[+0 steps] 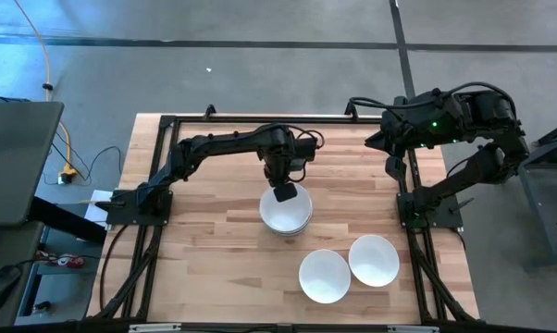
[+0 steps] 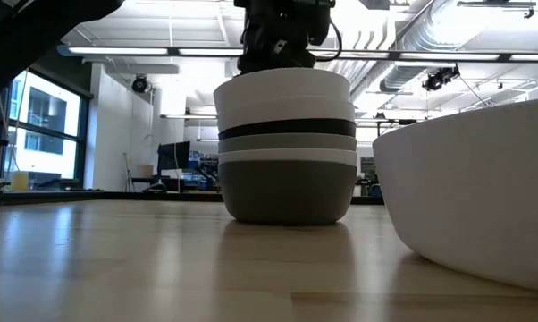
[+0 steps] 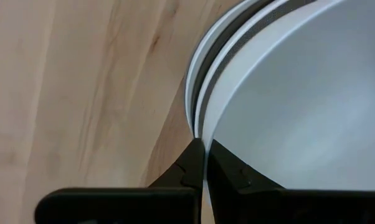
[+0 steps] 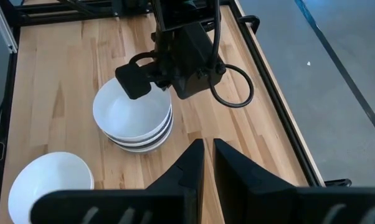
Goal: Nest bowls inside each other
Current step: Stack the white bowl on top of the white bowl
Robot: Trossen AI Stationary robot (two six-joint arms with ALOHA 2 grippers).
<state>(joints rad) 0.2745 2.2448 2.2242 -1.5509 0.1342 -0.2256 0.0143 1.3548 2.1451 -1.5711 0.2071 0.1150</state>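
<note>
A stack of nested bowls (image 1: 288, 220) stands mid-table on its dark grey bottom bowl (image 2: 287, 192). Above that come white, light grey and black bowls, and a white one sits on top (image 2: 282, 94). My left gripper (image 1: 283, 191) hangs over the stack's far side, shut on the top bowl's rim (image 4: 141, 81). Two loose white bowls rest on their bases nearer the table's near right: one (image 1: 325, 276) and another (image 1: 373, 260). My right gripper (image 4: 207, 155) waits, shut, above the far right corner (image 1: 376, 141). My left gripper (image 3: 204, 163) pinches the far rim (image 3: 200, 124) of the top white bowl. One finger (image 3: 234, 174) is inside the bowl and the other finger (image 3: 186, 169) is outside. The fingers come from above, pointing down. The bowl sits upright in the stack.
The right arm's base and frame (image 1: 425, 208) stand along the table's right edge, and the left arm's base (image 1: 135, 205) is at the left edge. In the low view, a loose white bowl (image 2: 474, 197) looms close on the right. Bare wood (image 1: 204, 268) lies left of the stack.
</note>
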